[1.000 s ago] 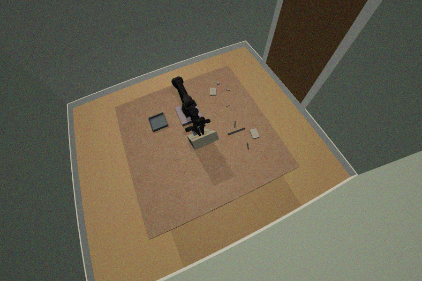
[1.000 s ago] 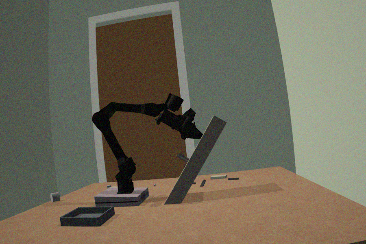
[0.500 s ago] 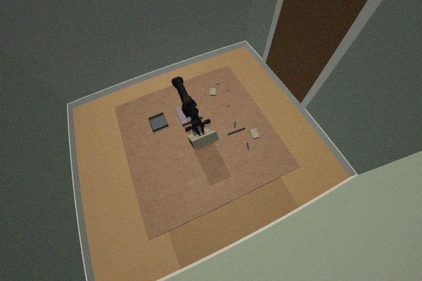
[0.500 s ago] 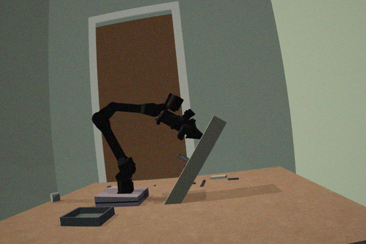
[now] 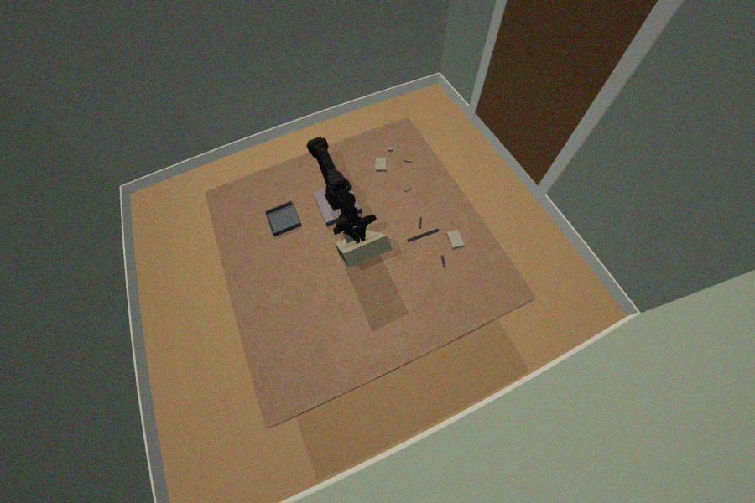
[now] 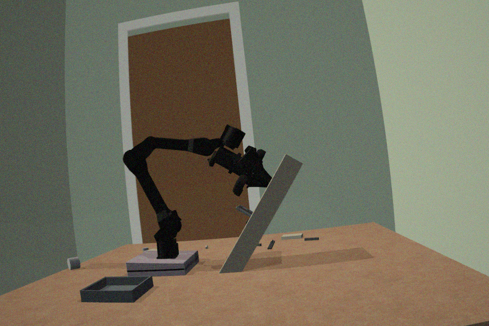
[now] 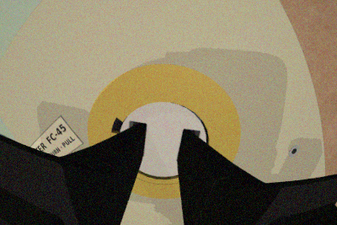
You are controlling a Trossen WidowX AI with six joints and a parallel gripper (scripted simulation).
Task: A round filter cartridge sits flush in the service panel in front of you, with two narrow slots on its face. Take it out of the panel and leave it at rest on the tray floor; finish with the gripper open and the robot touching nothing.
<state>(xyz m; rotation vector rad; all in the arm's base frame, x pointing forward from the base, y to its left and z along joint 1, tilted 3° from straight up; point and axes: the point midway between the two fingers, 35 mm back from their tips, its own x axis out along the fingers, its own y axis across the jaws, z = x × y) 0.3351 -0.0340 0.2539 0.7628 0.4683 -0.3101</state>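
The round pale cartridge (image 7: 163,113) sits in the service panel (image 7: 126,27) (image 6: 260,215) (image 5: 369,253), inside a yellow ring (image 7: 164,83). It looks about flush; a thin dark gap shows along its right and lower edge. A dark notch (image 7: 117,125) lies at the ring's inner left edge. My gripper (image 7: 163,133) (image 6: 270,182) (image 5: 361,239) is shut on the cartridge, with its two black fingertips in the face's two slots. The fingers hide much of the slots. The dark, shallow tray (image 6: 106,295) (image 5: 285,230) stands on the table away from the panel, with nothing seen in it.
The panel leans on the table, with a grey part (image 6: 244,209) jutting from its front below my gripper. The pale base block (image 6: 156,268) is between tray and panel. A dark bar (image 5: 423,235) and pale blocks (image 5: 455,239) (image 5: 380,163) lie to one side.
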